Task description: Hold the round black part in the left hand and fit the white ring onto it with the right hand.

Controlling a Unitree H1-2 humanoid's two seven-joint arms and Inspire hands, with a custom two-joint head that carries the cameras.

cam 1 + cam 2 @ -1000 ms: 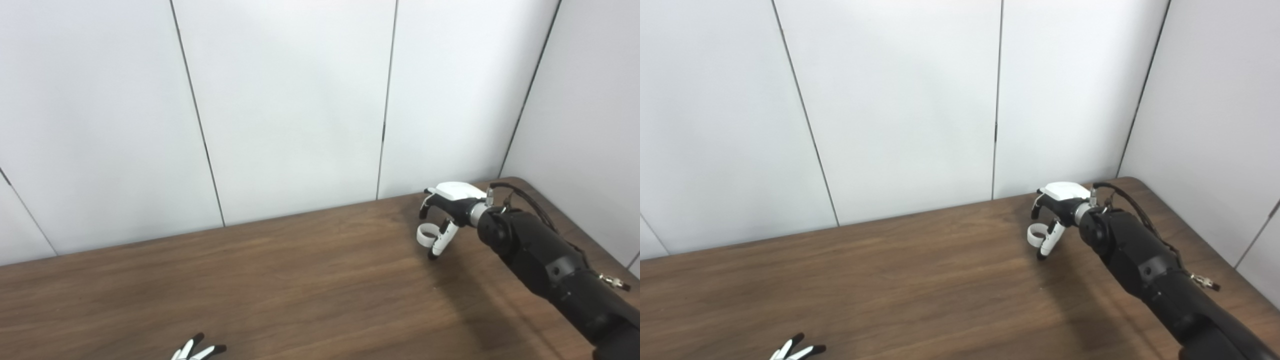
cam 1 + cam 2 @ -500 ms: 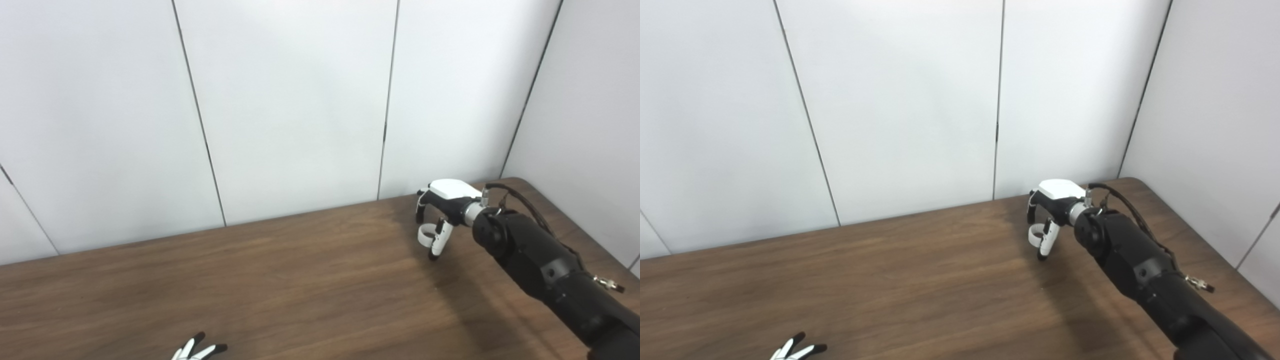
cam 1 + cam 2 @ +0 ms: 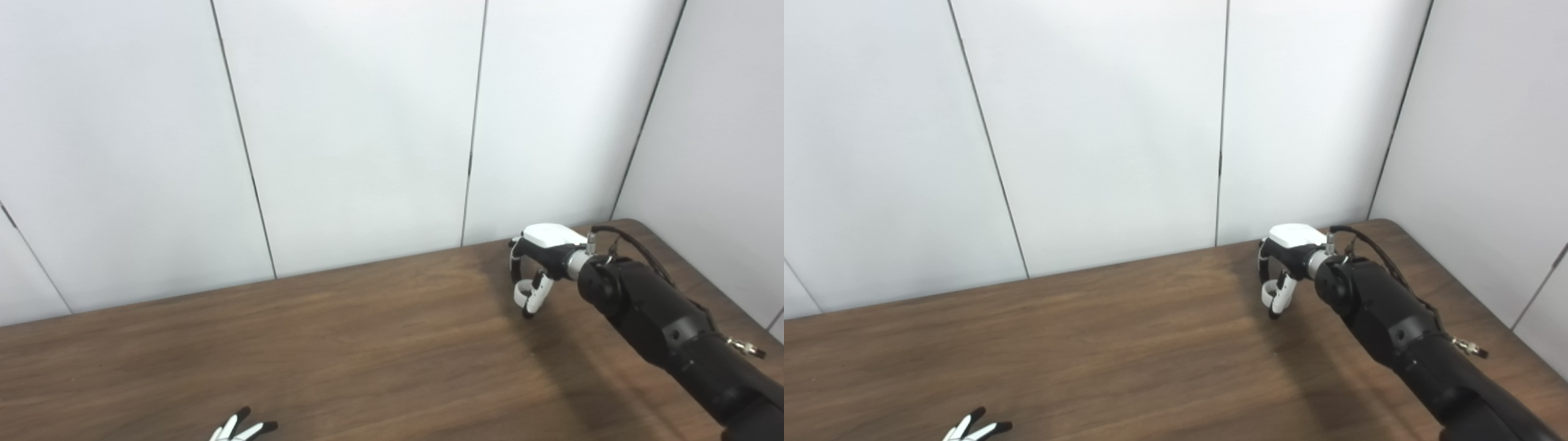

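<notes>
The white ring (image 3: 521, 289) lies at the far right of the brown table (image 3: 367, 343), close to the back edge. My right hand (image 3: 540, 260) hangs over it with its fingers curled down on one side and the thumb on the other, closed on the ring. Whether the ring has left the tabletop I cannot tell. Of my left hand (image 3: 242, 430) only splayed black-tipped fingertips show at the bottom edge on the left, with nothing in them. No round black part appears in either view.
White wall panels (image 3: 355, 122) rise directly behind the table and along its right side. The table's rounded back right corner (image 3: 637, 223) is just behind my right hand. A cable (image 3: 643, 248) loops off the right wrist.
The right hand's fingers have curled down and in around the white ring, which now shows less between fingers and thumb. The left fingertips have stayed put.
</notes>
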